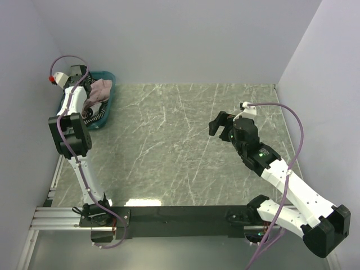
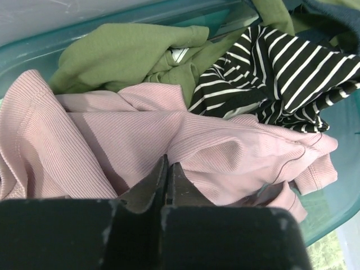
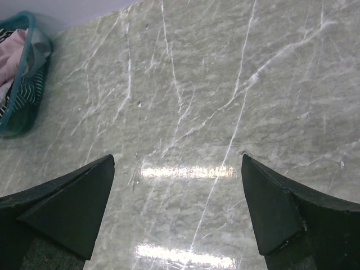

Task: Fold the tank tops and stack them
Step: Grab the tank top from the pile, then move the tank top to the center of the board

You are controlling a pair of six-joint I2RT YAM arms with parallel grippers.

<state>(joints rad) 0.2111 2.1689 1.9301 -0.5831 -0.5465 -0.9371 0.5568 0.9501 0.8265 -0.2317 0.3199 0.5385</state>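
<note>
Top view: basket [image 1: 108, 106] sits in the far-left corner of the bench [image 1: 169, 163], left arm reaching into it. From there only a bit of pink cloth and something striped show, and the arm covers the gripper. Left wrist cam fills that in. The left gripper [image 2: 167, 169] is closed, tips pressed together at a fold of the pink tank top [image 2: 112, 140]. Creases run into the tips, so it reads as a pinch on that top. The olive tank top [image 2: 129, 53] lies crumpled behind the pink one and the striped tank top [image 2: 281, 79] beside it toward the right of that view, all three inside the teal rim. That cam shows almost no bench. The pink top's lower part is cut off by the gripper body, and a dark garment at the top-right corner is too cropped to identify. Right wrist cam: right gripper [image 3: 178, 157] wide open over bare marble, nothing between the fingers, basket just visible at the frame's left edge. Top view puts it over the right half of the bench, well apart from the basket.
</note>
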